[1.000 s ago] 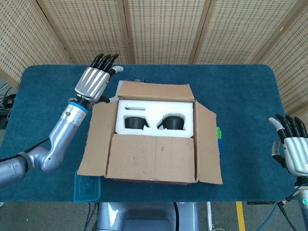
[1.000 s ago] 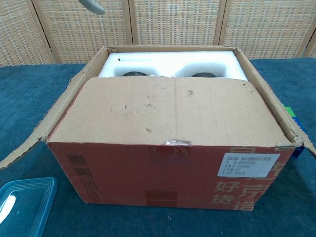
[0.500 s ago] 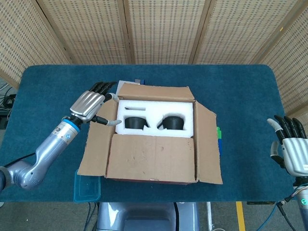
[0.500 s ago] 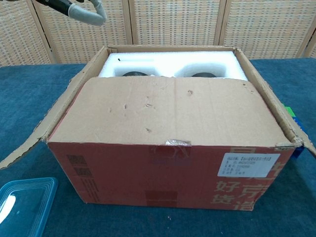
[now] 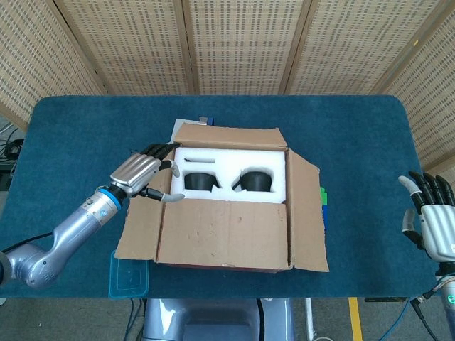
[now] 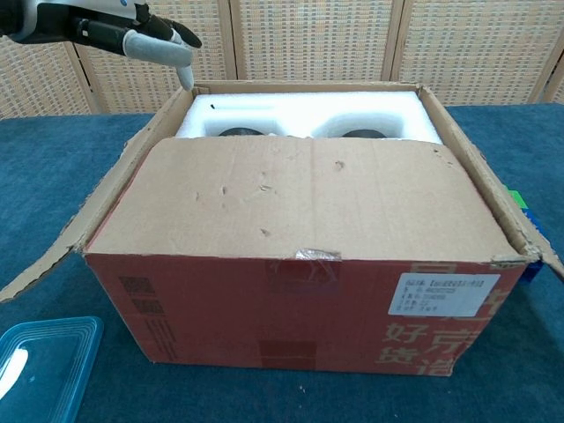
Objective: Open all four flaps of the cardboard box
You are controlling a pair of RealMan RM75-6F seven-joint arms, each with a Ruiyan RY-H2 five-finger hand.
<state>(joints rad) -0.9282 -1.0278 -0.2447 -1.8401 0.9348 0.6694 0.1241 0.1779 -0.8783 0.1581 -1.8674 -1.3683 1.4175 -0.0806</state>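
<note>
Nearest, at the front edge of the blue worktop [image 5: 355,135], a clear blue plastic lid [image 6: 40,366] lying flat just left of the cardboard box [image 6: 291,308]. Box standing mid-worktop, red printed front wall facing the chest camera, white label at its lower right. Front flap [image 5: 224,231] folded inward, lying roughly level over the near half of the opening. Left flap [image 5: 142,213] swung outward and sloping down toward the worktop; right flap [image 5: 307,213] likewise folded out to the side. Beyond the front flap, a white foam insert [image 5: 231,167] exposed in the far half, with 2 dark round items [image 5: 249,181] seated in its recesses. Back flap [image 5: 227,135] folded outward and down behind the far wall. Left robot hand [image 5: 142,174] hovering over the left flap near the box's far-left corner, palm down, fingers spread and holding nothing, thumb pointing toward the foam; whether any fingertip touches the cardboard cannot be told. Right robot hand [image 5: 430,217] well apart at the right edge of the worktop, fingers extended and separated, empty. Small green and blue objects [image 5: 323,206] just beside the right flap, partly hidden. Farthest, woven wicker panels [image 5: 234,42] behind the worktop.
</note>
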